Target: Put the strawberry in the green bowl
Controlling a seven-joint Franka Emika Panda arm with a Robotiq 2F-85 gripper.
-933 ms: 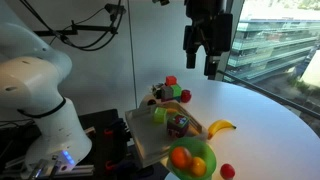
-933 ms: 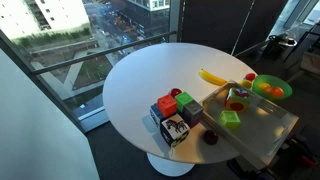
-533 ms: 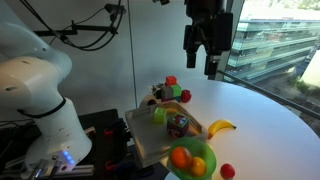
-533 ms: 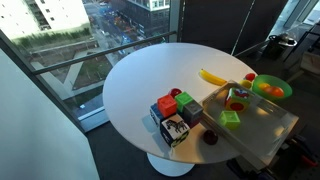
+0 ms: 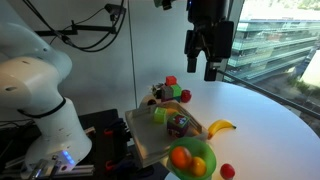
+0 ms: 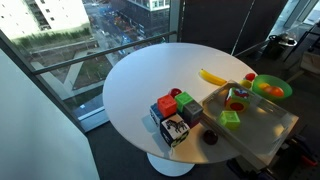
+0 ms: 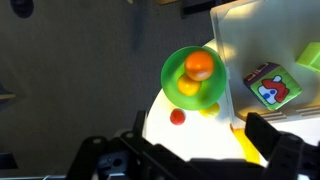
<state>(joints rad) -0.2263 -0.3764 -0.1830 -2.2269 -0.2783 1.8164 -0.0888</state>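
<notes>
The strawberry (image 5: 228,171) is a small red fruit lying on the white table just beside the green bowl (image 5: 209,160). Both also show in the other exterior view, strawberry (image 6: 250,77) and bowl (image 6: 283,84), and in the wrist view, strawberry (image 7: 177,116) and bowl (image 7: 170,70). The bowl holds an orange ball and a yellow-orange piece. My gripper (image 5: 203,70) hangs high above the table, open and empty, far from the strawberry. In the wrist view its fingers (image 7: 190,150) frame the table edge below the strawberry.
A yellow banana (image 5: 221,127) lies on the table near the bowl. A light tray (image 6: 262,128) holds a patterned cube (image 5: 178,124) and a green block (image 6: 231,119). Several coloured cubes (image 6: 175,110) stand on the table. A window lies behind.
My gripper has shifted slightly downward high above the table. The objects have not moved.
</notes>
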